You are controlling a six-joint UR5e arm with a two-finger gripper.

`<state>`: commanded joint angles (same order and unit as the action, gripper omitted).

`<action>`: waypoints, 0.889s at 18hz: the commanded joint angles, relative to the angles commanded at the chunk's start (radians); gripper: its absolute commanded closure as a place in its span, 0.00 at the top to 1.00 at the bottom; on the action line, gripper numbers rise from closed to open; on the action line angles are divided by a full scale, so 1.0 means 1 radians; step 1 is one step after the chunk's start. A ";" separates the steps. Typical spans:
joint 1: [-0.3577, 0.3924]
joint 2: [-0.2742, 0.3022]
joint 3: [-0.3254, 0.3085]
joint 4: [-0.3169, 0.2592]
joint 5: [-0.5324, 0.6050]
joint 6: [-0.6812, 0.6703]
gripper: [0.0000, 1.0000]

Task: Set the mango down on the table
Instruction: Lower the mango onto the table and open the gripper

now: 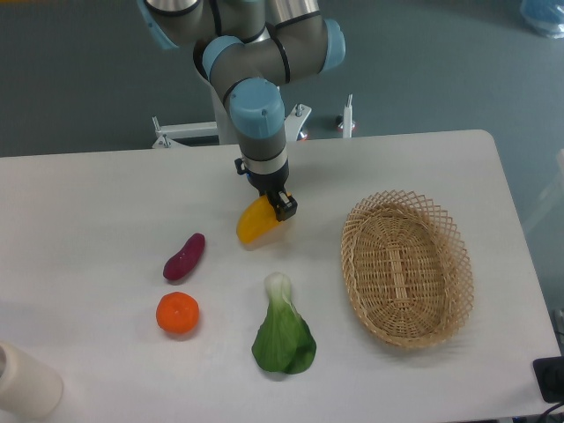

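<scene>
While clamped on the mango [255, 222], fingers [284, 207] above table [106, 194].

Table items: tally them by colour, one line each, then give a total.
Yellow-orange: 1, the mango at the gripper
Purple: 1, the sweet potato
Orange: 1, the orange
Green: 1, the leafy vegetable
Tan: 1, the wicker basket
White: 1, the cylinder at the lower left corner
Total: 6

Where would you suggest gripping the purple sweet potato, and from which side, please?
Grip the sweet potato across its narrow middle, coming straight down from above. It lies flat and slanted on the table, so the fingers should close across its long axis; the orange sits clear of it.
</scene>
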<state>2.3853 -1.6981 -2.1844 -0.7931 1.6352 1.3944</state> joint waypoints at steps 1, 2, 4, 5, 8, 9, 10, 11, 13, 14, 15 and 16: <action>-0.002 0.000 0.002 0.002 0.000 -0.002 0.81; -0.002 0.000 0.002 0.002 0.000 -0.002 0.89; -0.002 0.000 0.006 0.002 0.000 0.000 1.00; 0.000 0.000 0.008 0.002 0.000 -0.002 1.00; 0.000 0.009 0.029 0.005 -0.002 -0.005 1.00; 0.000 0.012 0.038 0.005 -0.002 -0.005 1.00; 0.002 0.015 0.046 0.005 -0.002 -0.005 1.00; 0.002 0.017 0.051 0.005 -0.003 -0.005 1.00; 0.002 0.015 0.071 0.003 -0.002 -0.006 1.00; 0.002 0.015 0.072 0.003 -0.006 -0.008 1.00; 0.002 0.017 0.072 0.003 -0.008 -0.008 1.00; 0.002 0.017 0.072 0.003 -0.012 -0.017 1.00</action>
<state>2.3869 -1.6812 -2.1123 -0.7900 1.6230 1.3776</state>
